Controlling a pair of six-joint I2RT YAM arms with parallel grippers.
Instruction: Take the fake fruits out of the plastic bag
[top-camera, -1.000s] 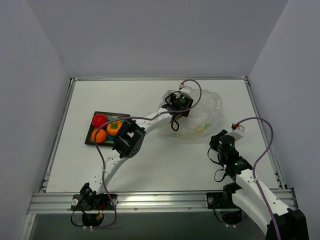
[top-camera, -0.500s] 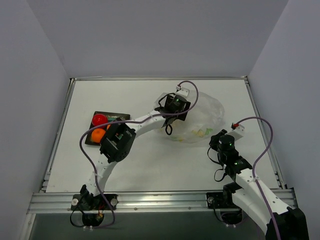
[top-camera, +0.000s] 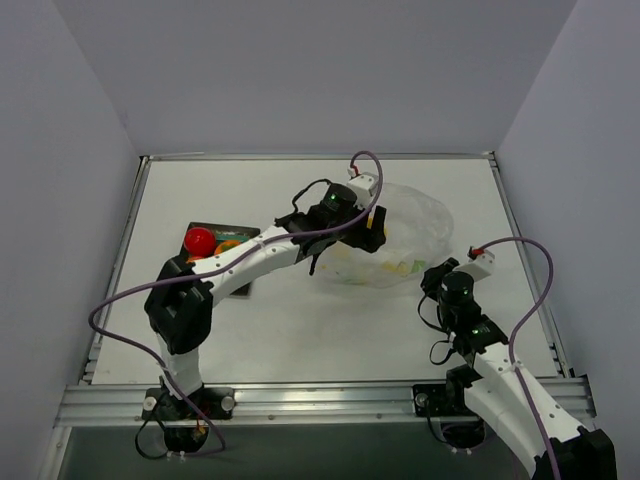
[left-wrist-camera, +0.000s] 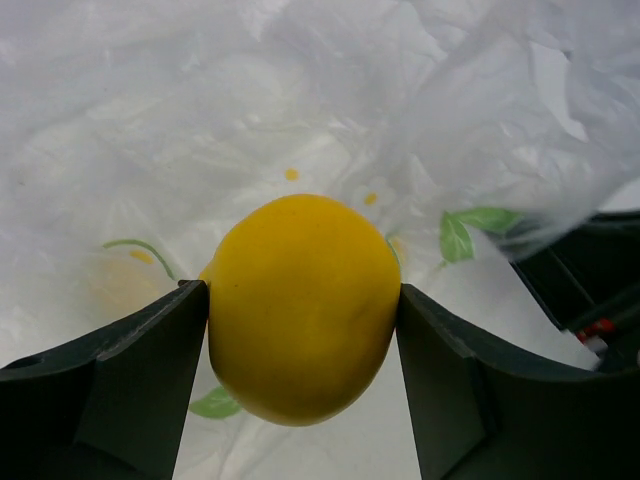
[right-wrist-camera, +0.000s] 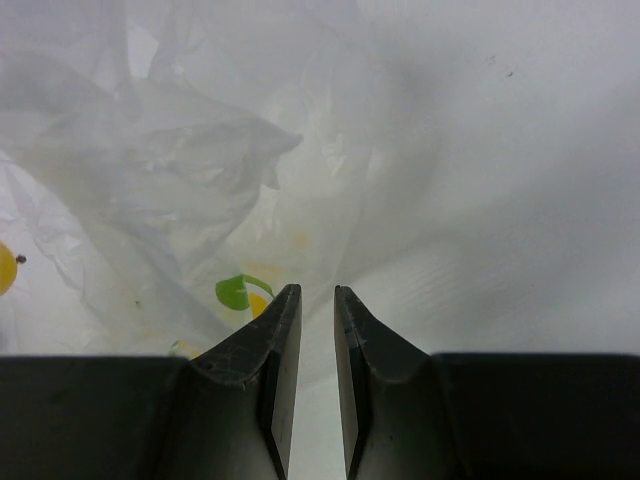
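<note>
Pale grey walls enclose a white surface (top-camera: 300, 330), bounded at its near edge by the metal rail that carries both arm bases. The large, thin, wrinkled transparent plastic bag (top-camera: 415, 225) lies on the right half of the surface, toward the far edge. Your left arm reaches diagonally across to it, and the left gripper (top-camera: 366, 234) is at the bag's left side. In the left wrist view, the left gripper (left-wrist-camera: 298, 300) is about half open and clamped on a glossy round yellow plastic fruit (left-wrist-camera: 300, 250). Each dark finger presses one flank of the fruit. The fruit is held above the whitish film of the bag (left-wrist-camera: 200, 110), on which small yellow dots and green leaf marks (left-wrist-camera: 478, 221) can be seen. Your right gripper (top-camera: 438, 273) sits at the near right edge of the bag. In the right wrist view, the right gripper (right-wrist-camera: 312, 295) is closed to a narrow slit, with crumpled film (right-wrist-camera: 150, 170) just beyond its tips. You cannot tell whether any film is caught between the fingers. On the left side of the surface, well apart from the bag, is a dark square plate (top-camera: 222, 227), largely covered by the left arm. On it are a glossy red plastic fruit (top-camera: 200, 240) and, just beside it, an orange plastic fruit with green calyx (top-camera: 228, 244), partly hidden by the arm.
</note>
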